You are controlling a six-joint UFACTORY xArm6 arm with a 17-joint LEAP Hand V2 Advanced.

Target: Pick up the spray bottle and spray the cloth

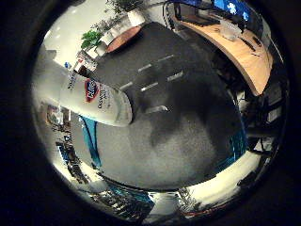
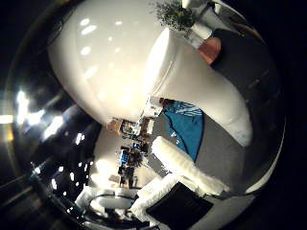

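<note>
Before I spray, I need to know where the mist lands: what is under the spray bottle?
Under the spray bottle lies a grey mat, and a teal cloth lies beside it. The bottle's own body hides the spot directly beneath it.

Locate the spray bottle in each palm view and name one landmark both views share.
Little finger side view: the spray bottle lies close to the palm, its labelled white body over the grey mat.
Thumb side view: the same bottle fills much of the picture as a plain white body, no label showing, beside the teal cloth.
Shared landmark: the round orange table next to the potted plants.
</note>
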